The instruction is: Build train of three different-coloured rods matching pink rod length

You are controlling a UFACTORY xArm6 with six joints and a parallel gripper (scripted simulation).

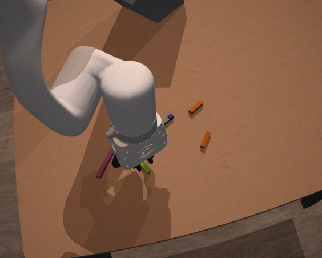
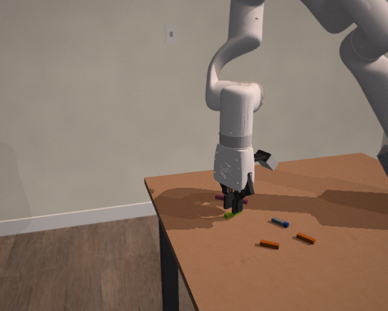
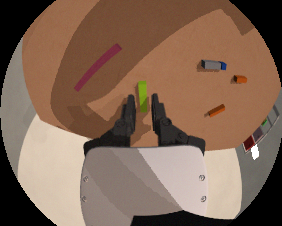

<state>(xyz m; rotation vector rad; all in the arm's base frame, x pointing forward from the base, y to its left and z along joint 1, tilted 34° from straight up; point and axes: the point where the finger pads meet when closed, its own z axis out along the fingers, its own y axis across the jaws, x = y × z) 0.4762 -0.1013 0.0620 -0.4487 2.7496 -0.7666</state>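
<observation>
A lime rod [image 1: 146, 169] [image 2: 232, 215] [image 3: 142, 93] lies flat on the table. My gripper [image 1: 144, 165] [image 2: 234, 206] [image 3: 143, 102] is just above the rod, with the fingers not yet down around it. The fingers are partly open, and the wrist view shows a small gap on both sides of the rod. The long pink rod [image 1: 104, 164] [image 2: 219, 197] [image 3: 99, 67] lies just to the left, partly hidden by my wrist. A grey rod [image 1: 165, 120] [image 2: 277, 221] [image 3: 212, 64] and a blue rod [image 1: 170, 116] [image 2: 285, 224] [image 3: 222, 66] lie end to end, touching.
Two orange rods [image 1: 196, 106] [image 1: 205, 139] [image 2: 269, 244] [image 2: 305, 238] lie apart to the right. A dark box [image 1: 154, 8] stands at the back of the table. The table's curved front edge [image 1: 228, 224] runs close below.
</observation>
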